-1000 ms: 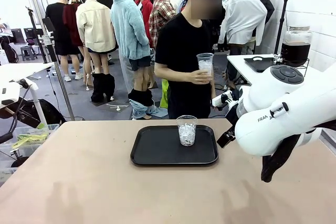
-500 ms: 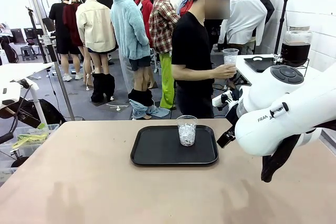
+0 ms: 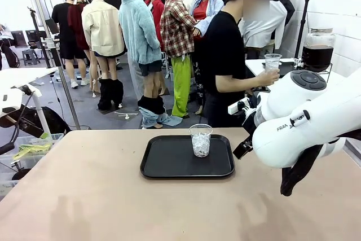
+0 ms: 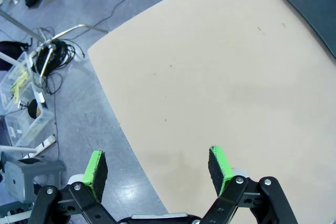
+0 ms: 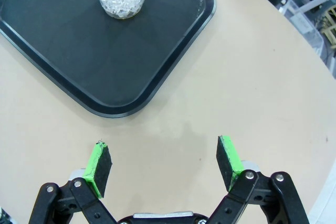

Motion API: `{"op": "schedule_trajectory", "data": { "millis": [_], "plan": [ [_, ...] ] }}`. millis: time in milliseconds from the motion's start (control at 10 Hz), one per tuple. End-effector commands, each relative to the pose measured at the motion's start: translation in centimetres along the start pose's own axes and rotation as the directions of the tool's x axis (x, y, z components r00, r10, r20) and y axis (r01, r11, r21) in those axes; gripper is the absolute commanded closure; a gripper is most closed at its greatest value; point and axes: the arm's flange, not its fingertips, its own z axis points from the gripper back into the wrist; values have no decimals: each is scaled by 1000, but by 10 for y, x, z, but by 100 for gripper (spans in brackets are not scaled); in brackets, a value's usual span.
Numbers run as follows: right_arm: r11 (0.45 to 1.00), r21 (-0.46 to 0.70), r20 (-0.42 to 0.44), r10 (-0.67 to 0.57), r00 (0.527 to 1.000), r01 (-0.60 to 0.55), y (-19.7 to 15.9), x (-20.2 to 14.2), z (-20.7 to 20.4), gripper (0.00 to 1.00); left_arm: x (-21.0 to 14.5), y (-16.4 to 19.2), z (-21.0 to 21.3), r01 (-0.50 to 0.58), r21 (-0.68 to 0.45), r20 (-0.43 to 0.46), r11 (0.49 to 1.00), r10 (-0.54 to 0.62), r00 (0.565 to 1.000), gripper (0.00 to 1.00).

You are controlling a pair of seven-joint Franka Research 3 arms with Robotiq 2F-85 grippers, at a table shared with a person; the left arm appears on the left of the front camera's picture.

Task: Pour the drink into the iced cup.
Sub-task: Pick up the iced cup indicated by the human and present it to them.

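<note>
The cup (image 3: 200,139), clear plastic and about half full of ice, stands upright on a black tray (image 3: 169,163) at the middle of the tan table (image 3: 84,196), right of the tray's centre and toward its far edge. The drink (image 3: 317,57) is well apart from it, a dark mass in a glass jar (image 3: 319,36) on a stand at the far right, beyond the table. A person in a black shirt stands side-on near that jar, one hand (image 3: 269,76) holding a second cup (image 3: 273,60) upright over a white side table (image 3: 256,67). The right arm (image 3: 299,122) bulks white at the right of the front view. The right gripper (image 5: 165,162) hangs over bare table just beside a rounded corner of the tray, its green pads spread wide with nothing between them. The left gripper (image 4: 157,163) hangs over the table's curved edge, with grey floor on one side of it, jaws likewise wide apart and empty, well away from the tray
</note>
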Motion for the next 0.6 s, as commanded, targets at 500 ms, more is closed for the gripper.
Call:
{"op": "schedule_trajectory", "data": {
  "millis": [500],
  "plan": [
    [1000, 1, 0, 0, 1000, 0, 1, 0, 0, 0, 0, -1, 0, 2, 9, 1, 1000, -2, 1000, 0]
  ]
}}
